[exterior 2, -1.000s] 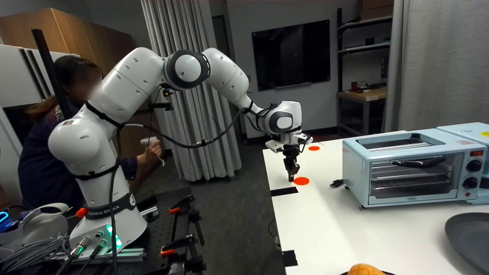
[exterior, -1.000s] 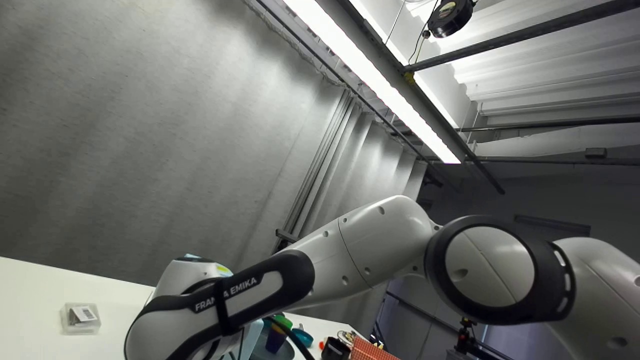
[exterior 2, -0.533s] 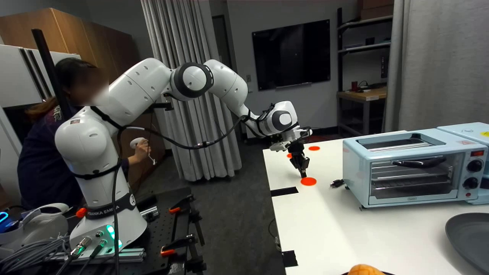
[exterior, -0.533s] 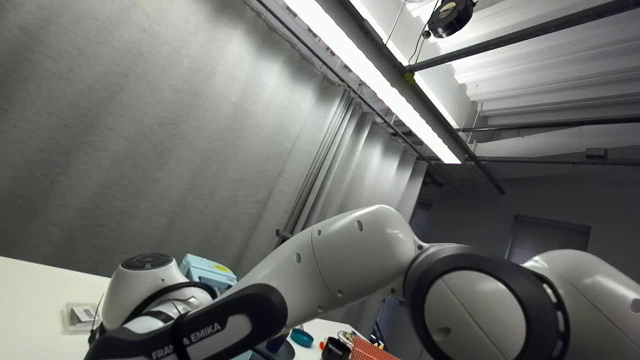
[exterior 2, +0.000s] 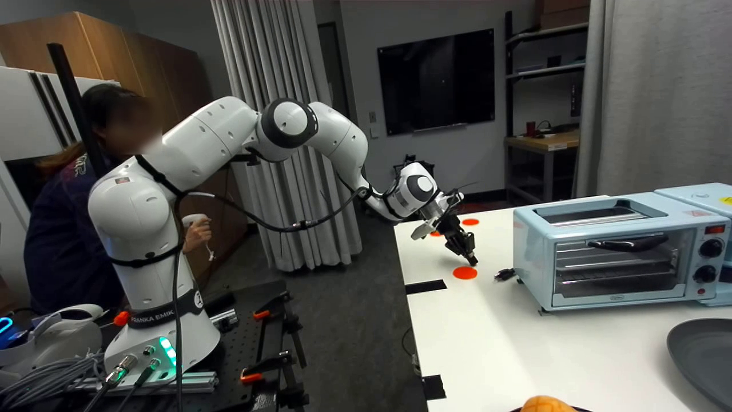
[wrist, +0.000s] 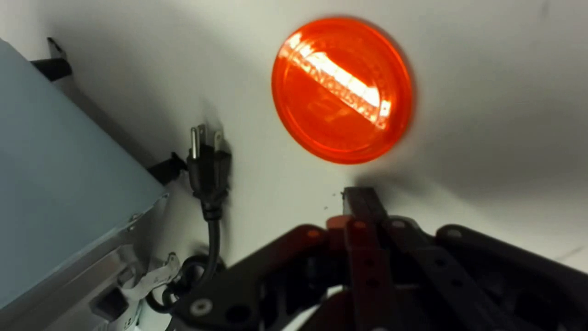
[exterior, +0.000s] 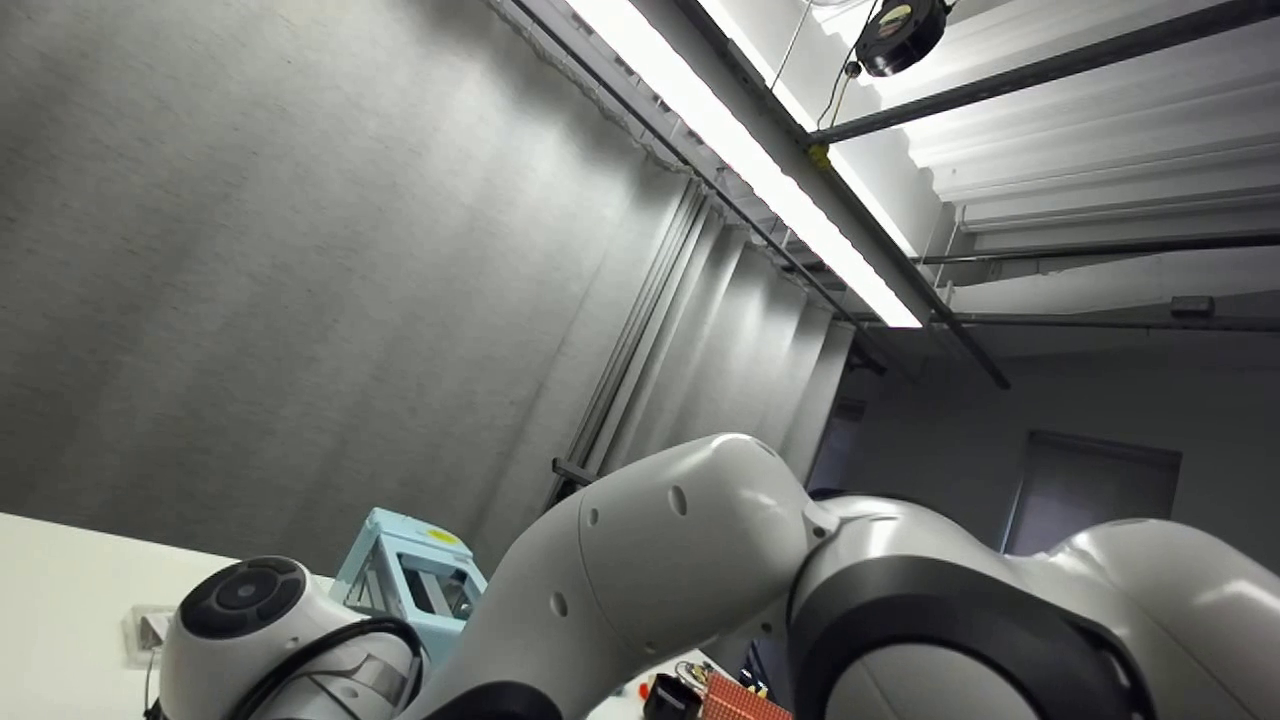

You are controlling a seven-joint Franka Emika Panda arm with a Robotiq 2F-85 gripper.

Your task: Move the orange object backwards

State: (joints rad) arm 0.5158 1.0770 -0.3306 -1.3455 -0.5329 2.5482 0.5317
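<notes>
Orange disc (exterior 2: 465, 273) lies flat on the white table (exterior 2: 469, 343), right of centre in an exterior view, top and just right of centre in the wrist view. Thin, glossy; my guess: stiff plastic, light, slippery, not fragile. Too low to pinch, I'd say; press on top or catch the rim and slide it. Gripper (wrist: 365, 198) sits just below the disc in the wrist view, jaws together, nothing between them, apparently off the rim. Table looks smooth, so dragging should go easily. Black plug (wrist: 209, 171) lies left of the disc, pale blue toaster oven (wrist: 59, 184) along the left edge. Two more orange discs (exterior 2: 470, 222) farther up the table; dark plate (exterior 2: 706, 355) lower right. Grey curtains (exterior 2: 663, 103) in both exterior views; person (exterior 2: 66, 246) at far left.
</notes>
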